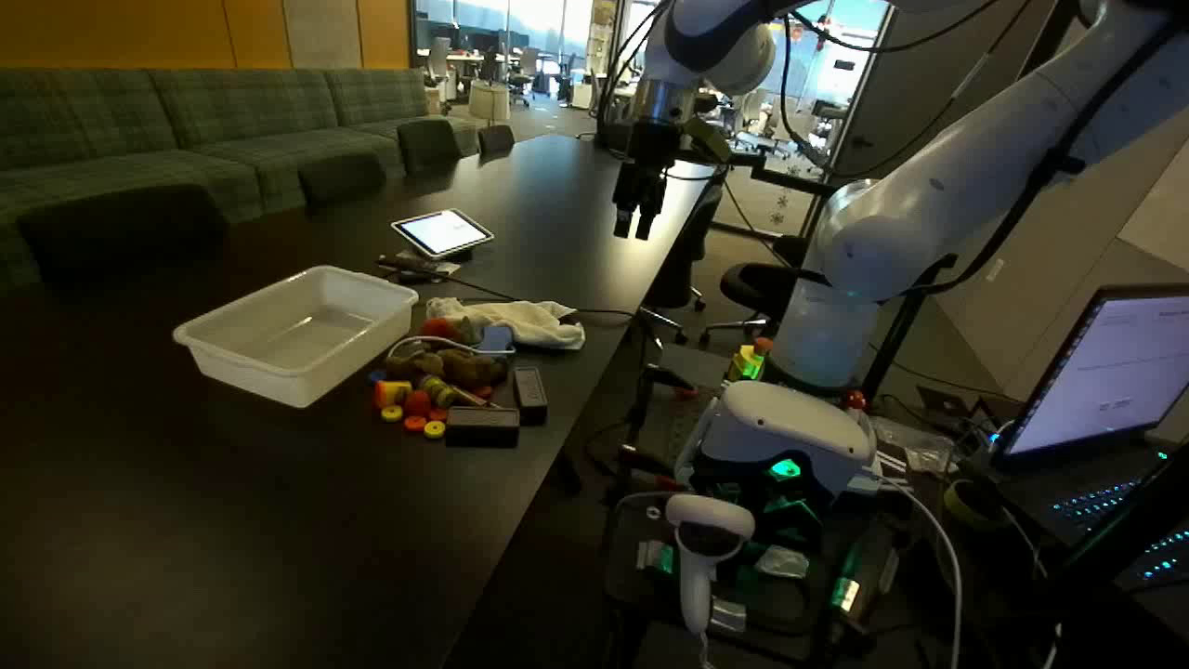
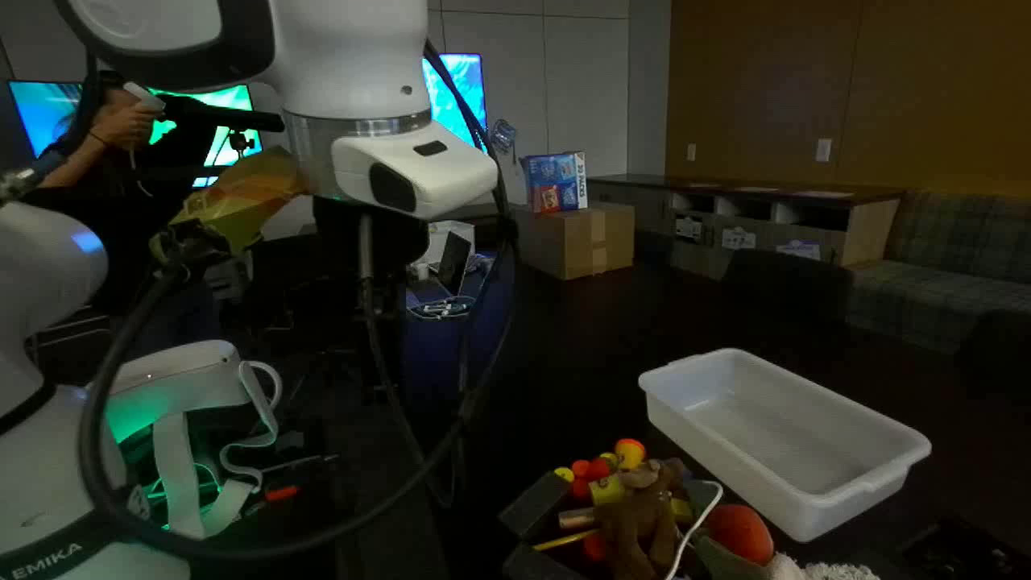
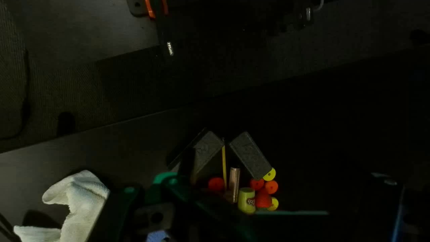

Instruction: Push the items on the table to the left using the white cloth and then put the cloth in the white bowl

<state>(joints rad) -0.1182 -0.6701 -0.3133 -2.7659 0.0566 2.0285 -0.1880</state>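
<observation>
Exterior view: jaws parted, the gripper (image 1: pixel 633 228) hangs above the surface (image 1: pixel 279 520). Near the edge closest to the robot arm (image 1: pixel 966 177) lies the white cloth (image 1: pixel 529 325), beside the small items (image 1: pixel 460 367); the white tub (image 1: pixel 246 370) sits farther in.

The table (image 1: pixel 548 206) is glossy, the bowl (image 1: pixel 243 370) plastic.

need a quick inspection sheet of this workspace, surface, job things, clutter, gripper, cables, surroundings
Surface: long dark glossy tabletop, with bright reflections.
Job's things: white fabric cloth, crumpled, outside the rectangular white plastic tub; cluster of small multicoloured toy-like items beside both.
Clutter: white-framed tablet, screen lit.
Grippers: black two-finger gripper, open, pointing down, holding nothing.
Cables: thin white cord among the items; thin black cable across the tabletop.
Surroundings: green plaid sofa, dark chairs, partly hidden person.
</observation>
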